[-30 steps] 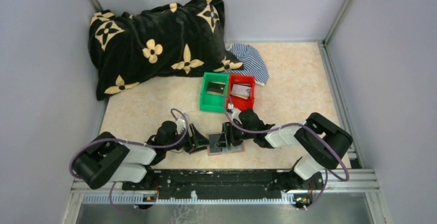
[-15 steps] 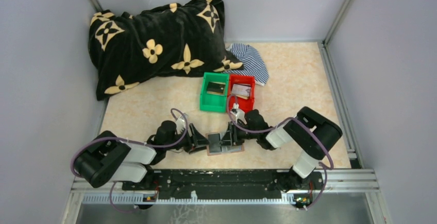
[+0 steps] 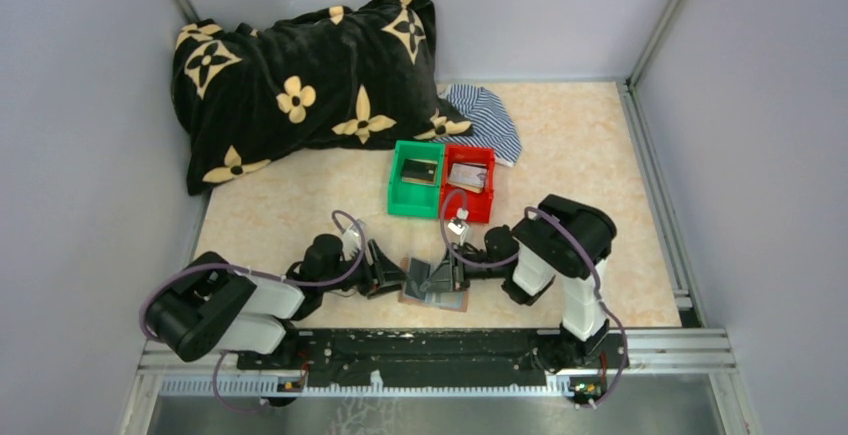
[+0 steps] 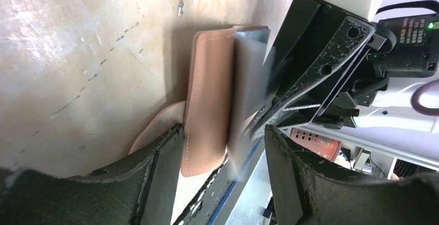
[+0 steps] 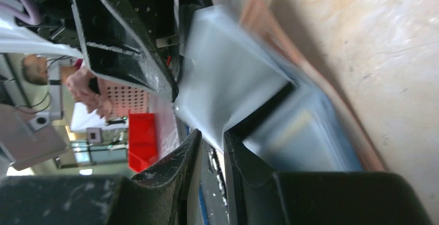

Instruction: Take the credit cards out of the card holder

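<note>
The brown card holder (image 3: 447, 299) lies on the table between my two grippers, its tan outer face (image 4: 207, 101) toward the left wrist camera. A blue-grey inner flap (image 5: 228, 75) stands lifted off it. My right gripper (image 3: 447, 275) (image 5: 212, 134) has its fingers nearly together, pinching this flap's edge. My left gripper (image 3: 398, 277) (image 4: 222, 132) is open around the holder's near end, with a gap beside one finger. One credit card (image 3: 420, 170) lies in the green bin (image 3: 399, 198) and another (image 3: 467, 175) in the red bin (image 3: 478, 206). I cannot see a card inside the holder.
The two bins stand side by side just beyond the grippers. Behind them lie a black floral blanket (image 3: 300, 85) and a striped cloth (image 3: 490, 120). The black rail (image 3: 430, 345) runs along the near edge, close to the holder.
My right gripper has closed from half open onto the grey flap while its arm folded in to the left. The card holder has turned slightly. My left gripper stayed put.
</note>
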### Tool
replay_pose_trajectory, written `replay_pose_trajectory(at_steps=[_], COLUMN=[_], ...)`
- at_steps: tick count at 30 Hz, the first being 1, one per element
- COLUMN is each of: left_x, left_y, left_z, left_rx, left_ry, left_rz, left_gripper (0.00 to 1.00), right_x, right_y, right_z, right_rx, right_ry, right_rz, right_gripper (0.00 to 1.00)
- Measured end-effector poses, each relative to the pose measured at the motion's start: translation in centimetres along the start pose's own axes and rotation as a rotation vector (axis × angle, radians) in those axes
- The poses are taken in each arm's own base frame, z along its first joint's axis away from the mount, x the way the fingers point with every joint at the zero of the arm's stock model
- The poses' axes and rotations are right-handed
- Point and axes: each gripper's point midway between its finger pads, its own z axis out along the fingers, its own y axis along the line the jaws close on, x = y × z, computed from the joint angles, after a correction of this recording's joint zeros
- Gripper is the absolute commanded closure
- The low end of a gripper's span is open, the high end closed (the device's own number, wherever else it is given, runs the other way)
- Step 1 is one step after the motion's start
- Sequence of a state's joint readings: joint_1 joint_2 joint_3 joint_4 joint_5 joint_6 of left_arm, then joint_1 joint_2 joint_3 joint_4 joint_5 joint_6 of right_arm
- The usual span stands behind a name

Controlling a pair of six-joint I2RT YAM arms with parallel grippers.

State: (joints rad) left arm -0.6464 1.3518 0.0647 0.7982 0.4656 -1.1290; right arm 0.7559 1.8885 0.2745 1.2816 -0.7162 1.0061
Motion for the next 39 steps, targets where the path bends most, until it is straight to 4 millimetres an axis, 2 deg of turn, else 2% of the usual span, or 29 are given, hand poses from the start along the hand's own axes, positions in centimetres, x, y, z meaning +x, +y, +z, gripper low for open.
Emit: replay_pose_trajectory(at_steps=[8, 15, 19, 24, 27, 30, 35, 39], left_x=[0.0, 0.0, -0.3, -1.9, -3.6, -5.1, -6.3, -6.6], left_y=[-0.1, -0.1, -0.1, -0.8, -2.3, -3.5, -3.8, -3.5], left_z=[0.0, 0.0, -0.2, -0.3, -0.6, -1.1, -1.2, -0.6], left_rx=[0.004, 0.004, -0.011, -0.054, -0.072, -0.085, -0.142, -0.169], left_ry=[0.0, -0.002, -0.016, -0.064, -0.124, -0.169, -0.187, -0.161], left_rz=[0.003, 0.01, 0.04, 0.121, 0.189, 0.243, 0.309, 0.357], left_gripper=[0.35, 0.35, 0.35, 0.35, 0.34, 0.34, 0.34, 0.34], right_x=[0.7, 0.2, 0.0, -0.3, 0.1, 0.3, 0.1, -0.1], right_y=[0.8, 1.4, 0.9, -0.3, -1.1, -0.9, -0.8, -0.9], right_z=[0.0, -0.5, -0.9, -0.7, -1.0, -1.6, -2.9, -3.5], right_rx=[-0.067, -0.017, 0.047, 0.135, 0.186, 0.211, 0.273, 0.318], right_ry=[0.025, 0.024, 0.029, 0.06, 0.086, 0.097, 0.087, 0.079], right_rz=[0.052, -0.015, -0.064, -0.099, -0.101, -0.124, -0.159, -0.167], right_gripper=[0.77, 0.77, 0.77, 0.74, 0.66, 0.62, 0.62, 0.62])
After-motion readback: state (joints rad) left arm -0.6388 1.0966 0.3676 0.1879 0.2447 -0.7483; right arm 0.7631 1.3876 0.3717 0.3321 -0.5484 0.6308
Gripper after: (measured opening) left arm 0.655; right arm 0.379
